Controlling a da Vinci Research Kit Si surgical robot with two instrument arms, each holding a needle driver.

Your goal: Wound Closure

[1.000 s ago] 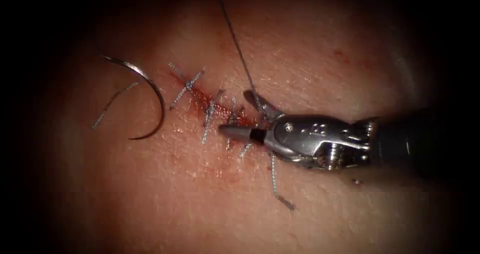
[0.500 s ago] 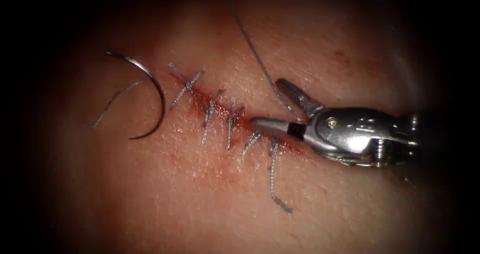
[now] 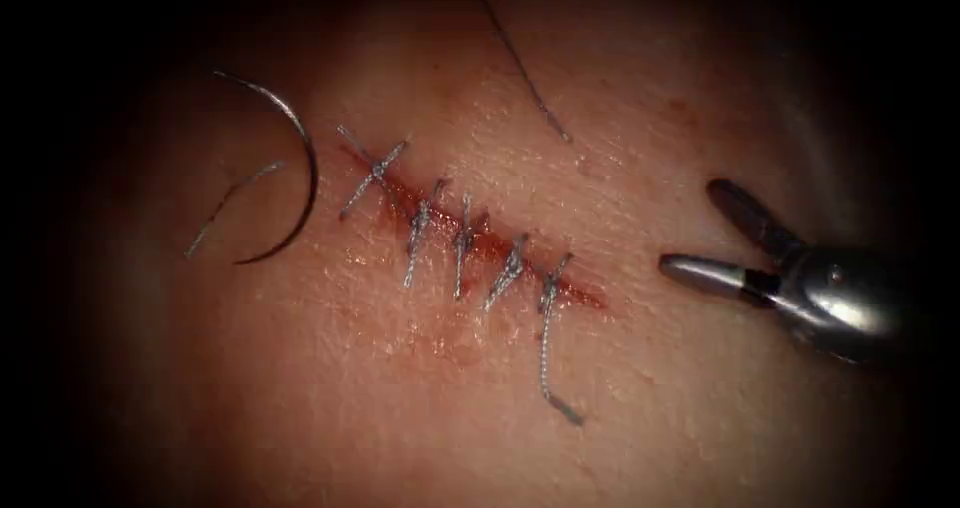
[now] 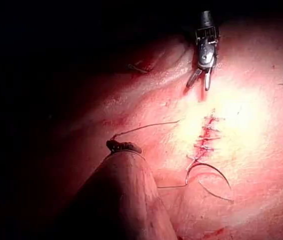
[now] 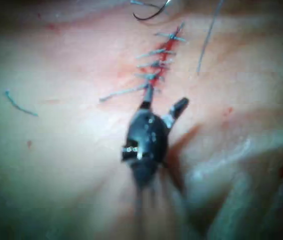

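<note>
Since the earlier pictures the right end effector [image 3: 715, 233] has drawn back from the cut [image 3: 470, 233] toward the right edge of the endoscope view, and the long thread [image 3: 520, 63] that ran to its jaws now hangs free with a loose end on the tissue [image 3: 650, 438]. The right end effector's jaws are spread apart and hold nothing; it sits well to the right of the cut's right end. In the right wrist view the same end effector [image 5: 164, 102] hovers just short of the stitched line, jaws apart. The needle [image 3: 290, 183] lies flat on the tissue surface to the left of the cut, not in the tissue and held by neither tool; it has shifted slightly. A short cut end of thread [image 3: 230, 208] lies inside its curve. Five stitches [image 3: 462, 243] cross the cut, with red fluid [image 3: 400, 200] along it, and a thread tail [image 3: 547, 358] trails down from the rightmost stitch. The left end effector [image 4: 123, 146] is in the left wrist view; I cannot tell whether its jaws are apart or together.
</note>
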